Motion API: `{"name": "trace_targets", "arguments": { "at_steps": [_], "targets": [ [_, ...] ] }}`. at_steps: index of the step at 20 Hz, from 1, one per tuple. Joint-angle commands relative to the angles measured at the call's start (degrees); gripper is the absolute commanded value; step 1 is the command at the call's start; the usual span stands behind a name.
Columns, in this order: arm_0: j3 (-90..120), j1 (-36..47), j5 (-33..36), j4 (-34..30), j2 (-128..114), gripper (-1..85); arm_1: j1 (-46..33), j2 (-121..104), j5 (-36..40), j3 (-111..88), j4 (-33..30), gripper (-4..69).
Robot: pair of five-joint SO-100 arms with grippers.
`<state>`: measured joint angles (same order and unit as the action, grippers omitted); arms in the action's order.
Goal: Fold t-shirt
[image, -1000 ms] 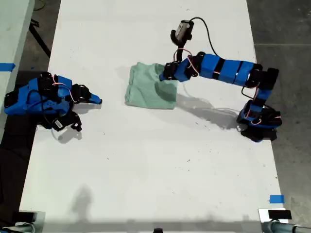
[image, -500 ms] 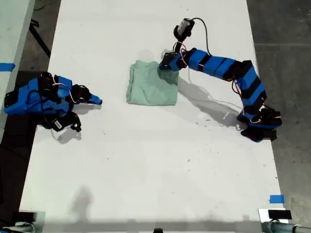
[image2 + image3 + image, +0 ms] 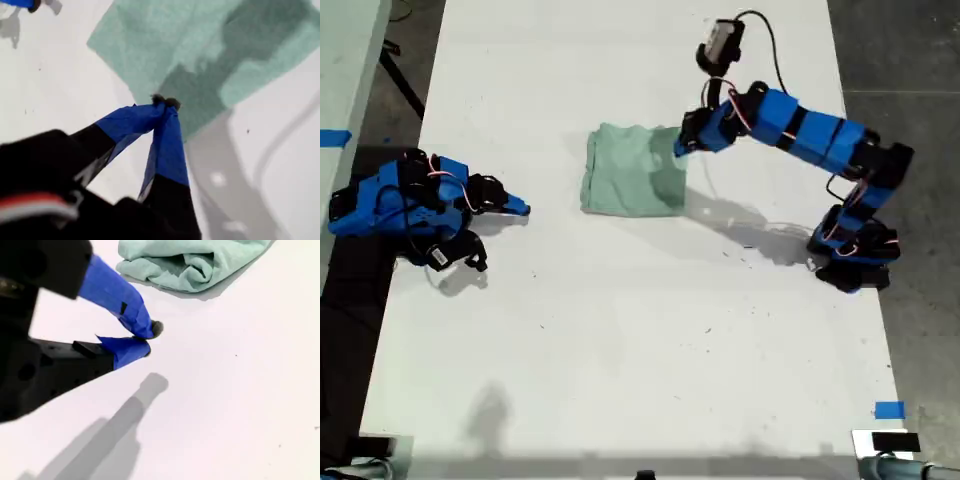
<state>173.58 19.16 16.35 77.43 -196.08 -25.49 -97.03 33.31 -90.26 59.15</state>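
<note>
Since the previous frame, my first gripper (image 3: 680,147) has lifted and drawn back toward the exterior view's right, clear of the t-shirt (image 3: 632,183). Its jaws are closed tip to tip (image 3: 164,102) and hold nothing. It hangs above the folded shirt's edge. My second gripper (image 3: 149,340) is closed and empty, resting at the exterior view's left (image 3: 518,207), well apart from the garment on the white table (image 3: 620,340).

Obstacle: the folded pale mint-green cloth t-shirt (image 3: 633,183) lies mid-table.
Free room: bare white table (image 3: 640,340) is seen around it and toward the exterior view's bottom.
</note>
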Motion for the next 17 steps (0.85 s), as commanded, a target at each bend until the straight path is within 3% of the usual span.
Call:
{"name": "trace_targets", "arguments": {
  "at_steps": [1,5,7,8,11,12,13,16,17],
  "targets": [
    [-0.26,-0.44,-0.09,0.18,0.0,3.0,3.08,-35.86,-10.37,-33.66,-2.29,-1.1],
    [-0.26,-0.44,-0.09,0.18,0.0,3.0,9.67,-71.37,-25.49,-63.54,2.72,-1.1],
    [-0.26,-0.44,-0.09,0.18,0.0,3.0,12.3,-87.8,-33.66,-73.48,8.96,-1.1],
    [-0.26,-0.44,-0.09,0.18,0.0,3.0,13.54,-99.23,-37.71,-78.57,15.12,-1.1],
    [-0.26,-0.44,0.0,0.18,0.0,3.0,16.61,-99.58,-42.1,-84.73,12.13,-0.1],
    [-0.26,-0.44,0.0,0.18,0.0,3.0,16.0,-99.58,-40.25,-84.73,12.13,1.4],
    [-0.26,-0.44,0.0,0.18,0.0,3.1,15.47,-99.58,-33.13,-84.73,12.13,1.5],
    [-0.26,-0.44,0.0,0.18,0.0,3.1,16.26,-99.67,1.58,-84.73,11.87,1.4],
    [-0.26,-0.44,0.0,0.18,0.0,3.1,16.35,-99.76,1.41,-84.73,11.95,1.1]
  ]
}}
